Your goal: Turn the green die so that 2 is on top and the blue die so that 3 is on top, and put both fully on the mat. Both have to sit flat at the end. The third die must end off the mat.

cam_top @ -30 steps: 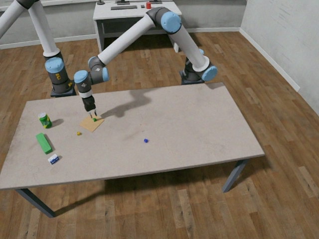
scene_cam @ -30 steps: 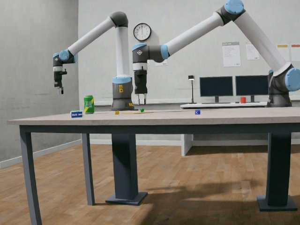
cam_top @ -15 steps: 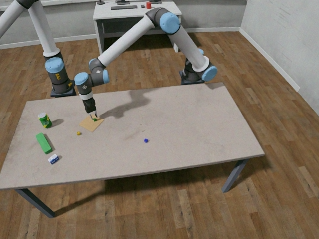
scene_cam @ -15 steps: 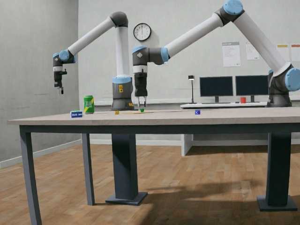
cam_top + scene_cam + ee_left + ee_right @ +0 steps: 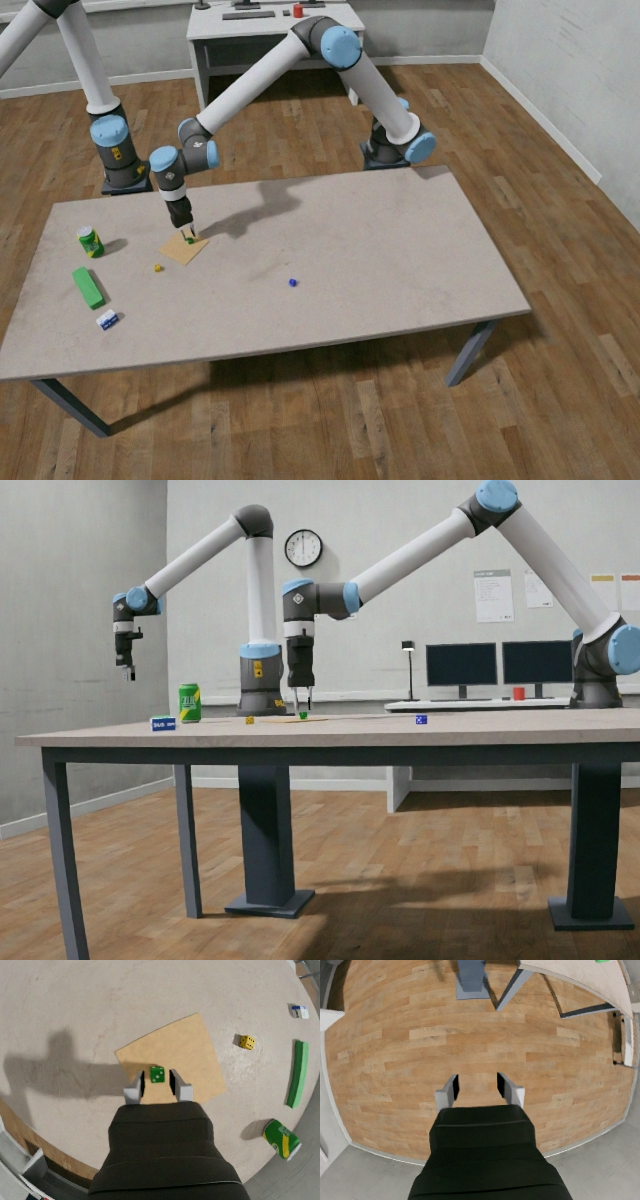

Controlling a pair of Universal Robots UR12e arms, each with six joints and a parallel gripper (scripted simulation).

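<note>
The green die (image 5: pixel 190 240) (image 5: pixel 303 715) (image 5: pixel 157 1074) sits on the tan mat (image 5: pixel 178 253) (image 5: pixel 273 721) (image 5: pixel 195 1040), near the middle. Its top number is not clearly readable. My left gripper (image 5: pixel 188 237) (image 5: pixel 303 709) (image 5: pixel 157 1077) is partly open and empty, pointing down just above the green die, with a finger to either side. The blue die (image 5: pixel 292 282) (image 5: pixel 421 719) lies on the table well off the mat; its top number is unclear. The yellow die (image 5: pixel 158 268) (image 5: pixel 250 720) (image 5: pixel 247 1042) lies off the mat. My right gripper (image 5: pixel 129 676) (image 5: pixel 478 1081) is open and empty, away from the dice.
A green can (image 5: pixel 90 241) (image 5: pixel 189 703) (image 5: pixel 281 1139), a long green block (image 5: pixel 88 287) (image 5: pixel 298 1074) and a small blue-white box (image 5: pixel 107 319) (image 5: pixel 163 723) (image 5: pixel 300 1011) stand on the table (image 5: pixel 361 232), beyond the yellow die.
</note>
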